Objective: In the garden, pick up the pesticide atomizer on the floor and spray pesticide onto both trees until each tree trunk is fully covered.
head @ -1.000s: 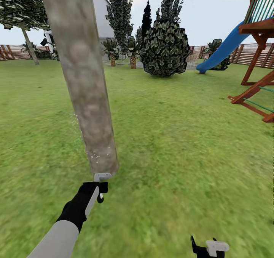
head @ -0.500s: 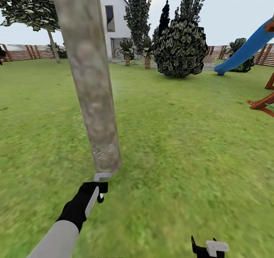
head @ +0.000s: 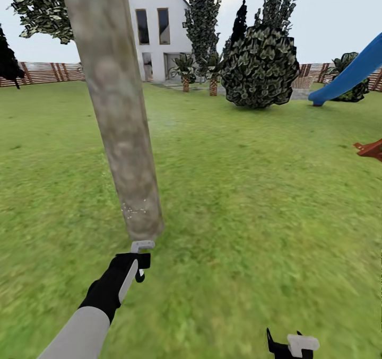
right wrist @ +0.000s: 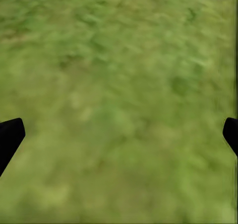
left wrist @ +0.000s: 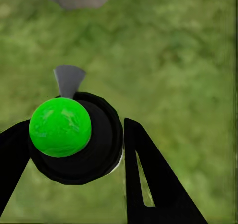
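We're out on the garden lawn, grass all round, the white house and the slatted fence far back, a blue slide off to the right. Right in front of us stands the tree trunk, thick, mottled grey-beige, leaning across the head view and planted in the turf just beyond our left arm. There's a scatter of pale specks near its base, possibly spray, though we can't say how much of the bark is covered.

Down to the left claw: it's clamped around the pesticide atomizer, whose pale grey trigger head pokes up above the black fingers and points at the foot of the trunk, close to it but not touching. From the left wrist view we see the bottle from above, a round dark body with a bright green sphere on top, wedged between the two black fingers, grey nozzle aimed forward.

We'd call this bottle light, rigid and smooth-sided, so a grip round its middle looks right; squeeze off-centre and it could twist or slip.

The right claw hangs low at the frame's edge, and the right wrist view shows its tips spread wide over bare grass, carrying nothing.
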You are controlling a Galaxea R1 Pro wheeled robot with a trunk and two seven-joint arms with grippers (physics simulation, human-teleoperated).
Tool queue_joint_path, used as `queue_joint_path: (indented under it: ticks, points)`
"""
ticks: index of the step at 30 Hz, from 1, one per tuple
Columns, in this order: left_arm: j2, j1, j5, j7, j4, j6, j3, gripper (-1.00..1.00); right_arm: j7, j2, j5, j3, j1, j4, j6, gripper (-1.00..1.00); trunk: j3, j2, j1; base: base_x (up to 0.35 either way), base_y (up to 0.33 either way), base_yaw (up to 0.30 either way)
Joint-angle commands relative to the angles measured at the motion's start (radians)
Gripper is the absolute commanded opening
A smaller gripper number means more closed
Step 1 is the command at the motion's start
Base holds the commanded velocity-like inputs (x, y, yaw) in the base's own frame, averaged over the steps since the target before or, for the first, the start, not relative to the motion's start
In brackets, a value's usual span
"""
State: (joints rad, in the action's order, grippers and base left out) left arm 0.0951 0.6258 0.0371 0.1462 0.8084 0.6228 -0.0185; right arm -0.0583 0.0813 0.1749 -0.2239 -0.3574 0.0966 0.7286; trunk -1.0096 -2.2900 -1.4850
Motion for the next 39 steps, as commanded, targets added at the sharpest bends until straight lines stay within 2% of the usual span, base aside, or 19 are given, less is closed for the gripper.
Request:
queue_joint_path:
  ticks: [1, 26, 30, 34, 36, 39]
  points:
    - [0.000, 0.000, 0.000, 0.000, 0.000, 0.000, 0.000, -1.00, 0.000, 0.000, 0.000, 0.000, 0.000, 0.000, 0.000, 1.00, 0.000, 0.000, 0.000, 0.000, -0.300, 0.141]
    - [-0.002, 0.000, -0.001, 0.002, -0.001, 0.000, -0.003, -1.00, 0.000, -0.001, 0.000, 0.000, 0.000, 0.000, 0.000, 1.00, 0.000, 0.000, 0.000, 0.046, -0.300, 0.272]
    - [-0.006, 0.000, -0.003, 0.002, 0.002, -0.003, -0.003, -1.00, 0.001, -0.001, 0.000, 0.000, 0.000, 0.001, 0.000, 1.00, 0.000, 0.000, 0.000, 0.045, -0.117, 0.049]
    - [0.000, 0.026, -0.009, 0.002, 0.016, 0.005, 0.003, -1.00, 0.000, -0.001, -0.001, 0.000, 0.000, 0.002, 0.001, 1.00, 0.000, 0.000, 0.000, 0.002, -0.005, 0.002]
    - [0.002, 0.061, -0.008, -0.001, 0.018, 0.009, 0.004, -1.00, 0.000, 0.000, 0.000, 0.000, 0.000, 0.002, 0.000, 1.00, 0.000, 0.000, 0.000, 0.000, 0.000, 0.000]
    - [-0.008, 0.074, -0.005, -0.007, 0.024, 0.015, 0.001, -1.00, 0.000, 0.000, 0.000, 0.000, 0.000, 0.002, 0.000, 1.00, 0.000, 0.000, 0.000, 0.000, 0.000, 0.000]
